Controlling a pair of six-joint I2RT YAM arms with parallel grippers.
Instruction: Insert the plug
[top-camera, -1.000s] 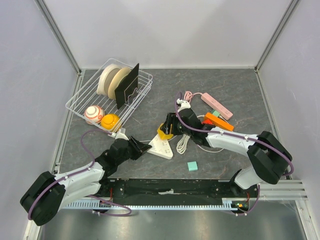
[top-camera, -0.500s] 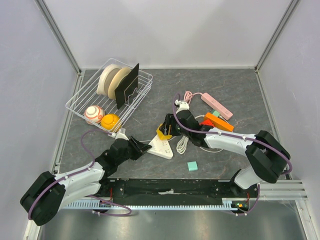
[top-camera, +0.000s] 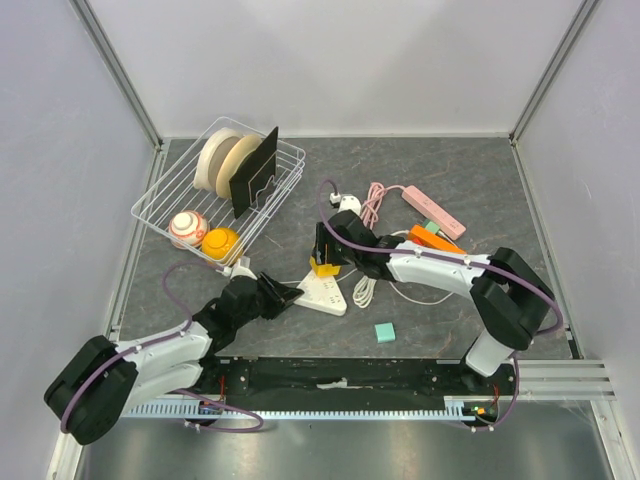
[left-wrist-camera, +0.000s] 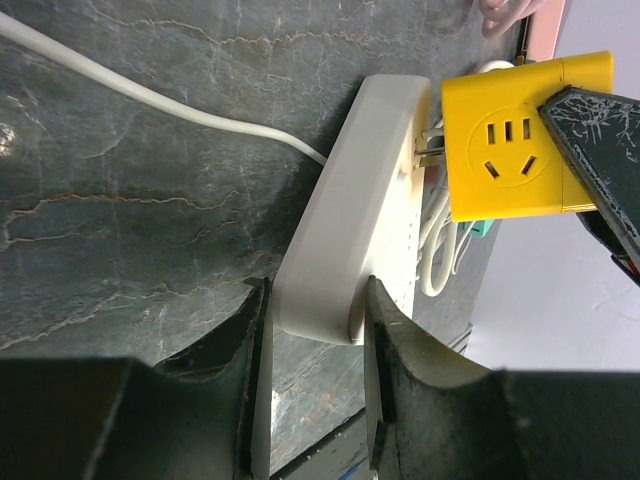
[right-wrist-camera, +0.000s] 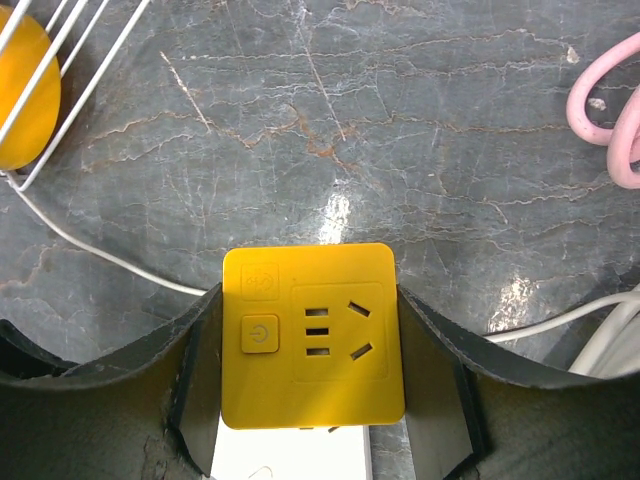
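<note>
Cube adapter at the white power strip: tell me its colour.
Yellow. The cube adapter shows best in the right wrist view.

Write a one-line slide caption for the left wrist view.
Left gripper clamps the white power strip by its end; the yellow cube adapter sits only partly plugged into it.

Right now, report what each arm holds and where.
The left fingers clamp the white power strip by its end; the right fingers grip the yellow adapter by two opposite sides.
</note>
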